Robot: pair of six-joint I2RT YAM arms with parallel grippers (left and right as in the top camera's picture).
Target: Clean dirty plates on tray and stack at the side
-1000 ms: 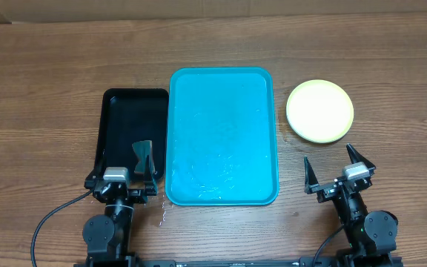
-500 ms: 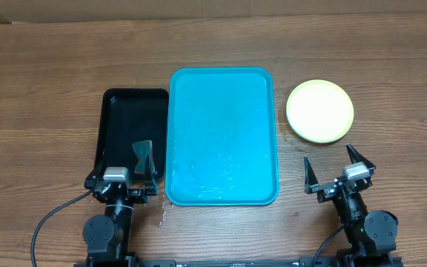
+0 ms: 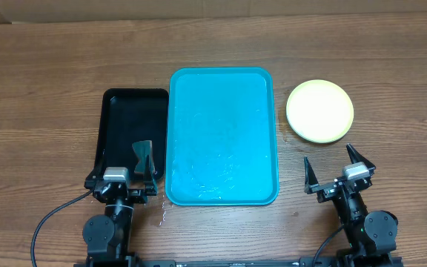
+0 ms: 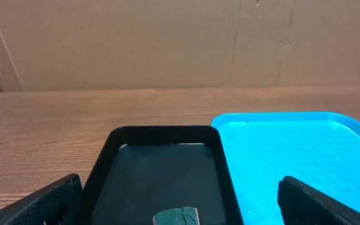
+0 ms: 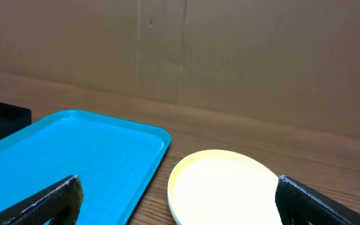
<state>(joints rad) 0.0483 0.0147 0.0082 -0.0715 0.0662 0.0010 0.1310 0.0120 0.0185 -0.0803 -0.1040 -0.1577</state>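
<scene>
Zero items are sitting on the tray (image 3: 221, 111): its turquoise floor is bare apart from a wet sheen and a few droplets toward the near end. Off to the right, just beside the tray but not touching it, the plates (image 3: 319, 110) lie on the counter (image 3: 50, 74) as one neat round pile. A pale yellow-green one is on top with no smudge showing. How many lie beneath it can't be counted from these views. On the other flank, the black tray (image 3: 128, 119) sits right up against the turquoise one along its long side, and a small dark-green sponge (image 3: 144, 154) lies at its near end.

Both arms are parked at the near edge of the counter. The left tool (image 4: 180, 182) is spread wide and holding nothing, looking out over the black tray with the sponge just ahead of it. The right tool (image 5: 179, 181) is likewise gaping and empty, facing the pile of plates, near it but not in contact.

My read is that the wipe-and-stack work looks finished, or as good as. If that pile holds all three plates, nothing here calls for another grasp, and the sensible course is for both arms to hold off. If a lower plate were smudged, the right tool would need to pinch the top plate by its rim and lift it aside, but that can't be judged from here.
</scene>
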